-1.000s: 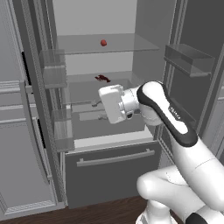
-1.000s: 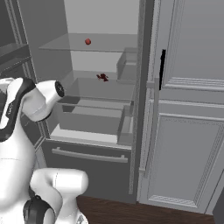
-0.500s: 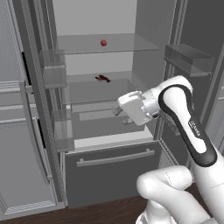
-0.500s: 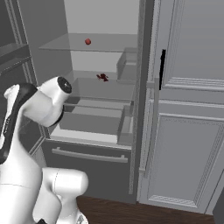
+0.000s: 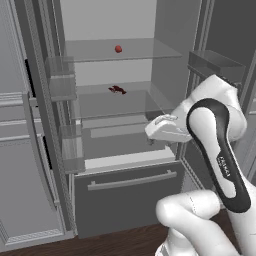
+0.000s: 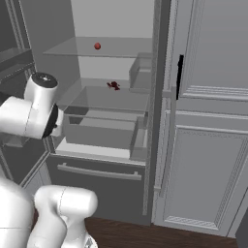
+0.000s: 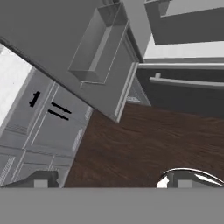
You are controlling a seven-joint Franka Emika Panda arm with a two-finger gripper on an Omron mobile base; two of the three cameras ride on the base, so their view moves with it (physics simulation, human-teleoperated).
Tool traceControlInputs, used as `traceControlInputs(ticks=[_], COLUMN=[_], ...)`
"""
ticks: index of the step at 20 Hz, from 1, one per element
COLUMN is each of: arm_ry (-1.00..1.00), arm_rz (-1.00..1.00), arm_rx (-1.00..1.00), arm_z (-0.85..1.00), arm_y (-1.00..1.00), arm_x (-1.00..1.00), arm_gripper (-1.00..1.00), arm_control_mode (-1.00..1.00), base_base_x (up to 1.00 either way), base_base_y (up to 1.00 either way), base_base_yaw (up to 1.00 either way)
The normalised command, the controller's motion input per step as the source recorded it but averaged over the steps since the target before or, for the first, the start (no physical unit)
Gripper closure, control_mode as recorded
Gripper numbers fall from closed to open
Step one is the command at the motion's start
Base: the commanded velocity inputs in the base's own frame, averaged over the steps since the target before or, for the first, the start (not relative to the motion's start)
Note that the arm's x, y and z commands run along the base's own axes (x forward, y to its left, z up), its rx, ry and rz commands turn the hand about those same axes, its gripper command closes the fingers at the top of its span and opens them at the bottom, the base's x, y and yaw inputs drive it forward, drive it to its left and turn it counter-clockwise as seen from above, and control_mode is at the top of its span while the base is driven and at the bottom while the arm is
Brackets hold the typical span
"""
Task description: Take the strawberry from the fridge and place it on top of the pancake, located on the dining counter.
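Note:
The fridge (image 5: 165, 80) stands open with its pale interior and glass shelves showing. The strawberry (image 5: 118, 49) (image 6: 97, 46), tiny and bright red, rests on the upper glass shelf. My gripper (image 5: 152, 139) hangs low in front of the fridge's right side, well below and to the right of the strawberry, pointing down. In the hand view the gripper (image 7: 113, 180) is open, with nothing between its fingertips (image 7: 41, 179) and the dark wood floor beyond. The pancake and the dining counter are out of view.
A small dark red item (image 5: 117, 90) (image 6: 114, 85) lies on the second shelf. Door bins (image 5: 62, 85) line the left door, and one bin (image 7: 98, 43) is close to the hand. The bottom drawer (image 5: 130, 180) is closed. A light grey cabinet (image 6: 208, 145) stands to the right.
The arm has swung to the right, away from the middle shelf, and the hand has tilted downward toward the floor. The jaws stayed open. The strawberry has not moved.

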Motion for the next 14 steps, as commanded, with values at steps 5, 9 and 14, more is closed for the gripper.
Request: traceControlInputs(ticks=[5, 9, 14], arm_ry=[-0.08, -0.04, 0.01], arm_rz=[-0.11, -0.08, -0.03], arm_rx=[-0.3, -0.08, -0.01], arm_z=[-0.21, -0.13, 0.0], arm_y=[-0.5, -0.16, 0.0], arm_x=[-0.5, -0.33, -0.02], arm_gripper=[-1.0, -1.0, -1.0], arm_control_mode=[-1.0, -1.0, -1.0], base_base_x=[0.0, 0.0, 0.0], base_base_y=[0.0, 0.0, 0.0], base_base_yaw=[0.0, 0.0, 0.0])
